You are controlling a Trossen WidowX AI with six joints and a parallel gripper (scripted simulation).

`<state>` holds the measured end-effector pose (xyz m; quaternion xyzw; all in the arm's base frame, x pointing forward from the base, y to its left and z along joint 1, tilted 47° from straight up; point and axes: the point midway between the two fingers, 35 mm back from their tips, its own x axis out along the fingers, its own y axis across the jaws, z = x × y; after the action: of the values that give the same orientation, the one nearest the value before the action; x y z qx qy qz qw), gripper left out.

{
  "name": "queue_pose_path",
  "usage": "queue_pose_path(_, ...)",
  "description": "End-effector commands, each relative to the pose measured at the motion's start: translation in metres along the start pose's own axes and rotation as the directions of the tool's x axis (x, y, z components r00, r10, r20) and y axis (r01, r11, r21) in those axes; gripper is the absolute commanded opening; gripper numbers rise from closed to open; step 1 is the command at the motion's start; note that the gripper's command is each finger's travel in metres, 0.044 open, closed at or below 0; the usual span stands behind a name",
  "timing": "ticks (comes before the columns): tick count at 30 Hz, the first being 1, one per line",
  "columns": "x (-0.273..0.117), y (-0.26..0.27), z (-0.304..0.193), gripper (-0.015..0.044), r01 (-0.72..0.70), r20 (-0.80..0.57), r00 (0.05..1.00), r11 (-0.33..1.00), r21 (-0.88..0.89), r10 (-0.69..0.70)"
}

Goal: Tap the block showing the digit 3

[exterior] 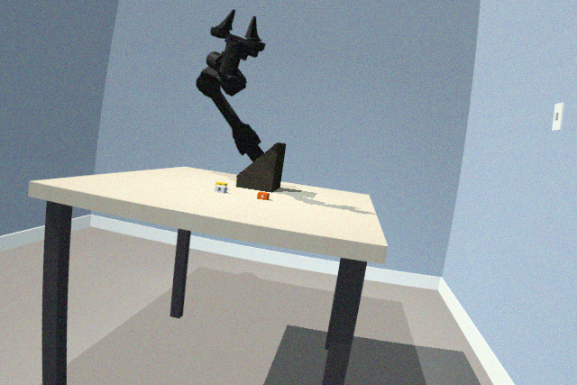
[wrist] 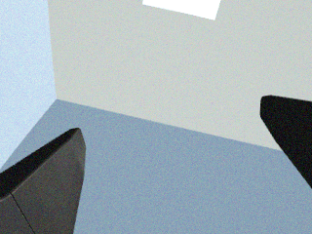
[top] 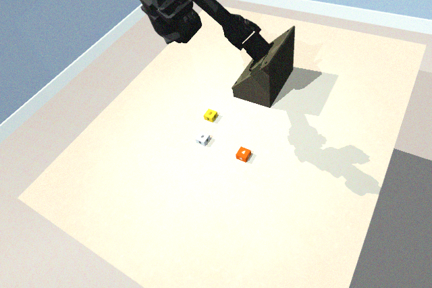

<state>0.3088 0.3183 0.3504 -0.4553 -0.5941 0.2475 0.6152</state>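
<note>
A yellow block (top: 210,116) (exterior: 221,183), a white block (top: 202,139) (exterior: 221,189) and an orange block (top: 243,154) (exterior: 262,196) stand apart on the table. In the exterior view the white block partly hides the yellow one. The marks on the yellow and white blocks are too small to read; the orange block's white mark looks like a 4, but is blurred. My gripper (exterior: 243,13) (wrist: 174,121) is open and empty, raised high above the table and pointing upward. In the top view its fingers are partly cut off at the top edge. No block shows in the wrist view.
The arm's dark wedge-shaped base (top: 281,69) (exterior: 261,173) stands on the table (top: 139,208) (exterior: 140,189) behind the blocks. The yellow block is nearest the left side of the base. The arm's shadow falls across the table to the right of the orange block.
</note>
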Motion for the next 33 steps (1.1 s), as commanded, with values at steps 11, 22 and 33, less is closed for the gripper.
queue_pose_path(11,-0.061,0.118,-0.083,0.04,-0.017,-0.458,0.696,0.651,0.759,0.552)
queue_pose_path(22,-0.152,0.172,-0.089,0.04,0.293,-0.527,0.231,0.458,0.839,0.818)
queue_pose_path(33,-0.256,0.179,-0.063,0.04,0.522,-0.437,-0.292,0.525,0.672,0.85)
